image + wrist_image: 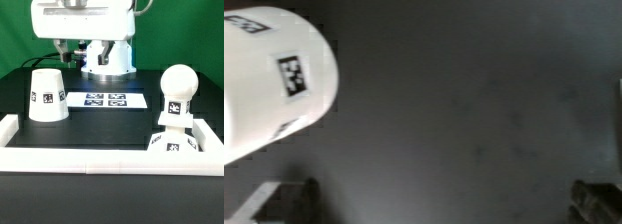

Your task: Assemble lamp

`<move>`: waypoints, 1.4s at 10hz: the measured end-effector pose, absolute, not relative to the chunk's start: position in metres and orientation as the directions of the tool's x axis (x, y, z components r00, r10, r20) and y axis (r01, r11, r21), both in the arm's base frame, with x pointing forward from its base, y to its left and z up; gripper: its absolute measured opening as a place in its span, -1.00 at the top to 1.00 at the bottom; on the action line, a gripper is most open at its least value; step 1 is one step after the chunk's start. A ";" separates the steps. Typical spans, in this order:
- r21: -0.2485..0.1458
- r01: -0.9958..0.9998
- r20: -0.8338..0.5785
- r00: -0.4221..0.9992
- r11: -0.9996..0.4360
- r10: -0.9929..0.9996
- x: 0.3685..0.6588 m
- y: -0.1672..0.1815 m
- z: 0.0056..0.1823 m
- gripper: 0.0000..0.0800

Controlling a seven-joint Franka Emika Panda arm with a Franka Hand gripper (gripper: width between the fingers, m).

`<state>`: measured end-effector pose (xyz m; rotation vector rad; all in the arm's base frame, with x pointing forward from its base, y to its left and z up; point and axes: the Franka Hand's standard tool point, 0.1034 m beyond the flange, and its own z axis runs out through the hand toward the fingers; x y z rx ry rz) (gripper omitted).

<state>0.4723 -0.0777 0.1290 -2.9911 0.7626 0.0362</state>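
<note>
The hand [66,52] is held open and empty beside the shade [47,95]; the bulb [177,97] is already seated on the base [176,142], well apart. The shade is left unplaced.

The black table [120,125] carries shade [47,96], marker board [104,100], bulb [177,95].

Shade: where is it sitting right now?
In the exterior view the shade stands on the table at the left, beside the marker board's left end, in front of and below the end effector; the bulb is far right.
</note>
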 end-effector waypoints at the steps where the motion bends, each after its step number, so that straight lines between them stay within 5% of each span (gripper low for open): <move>1: -0.045 -0.477 -0.029 0.879 -0.878 -0.477 0.471 -0.092 0.130 -0.75; 14: -0.037 -0.500 -0.028 0.866 -0.865 -0.500 0.439 -0.122 0.112 -0.75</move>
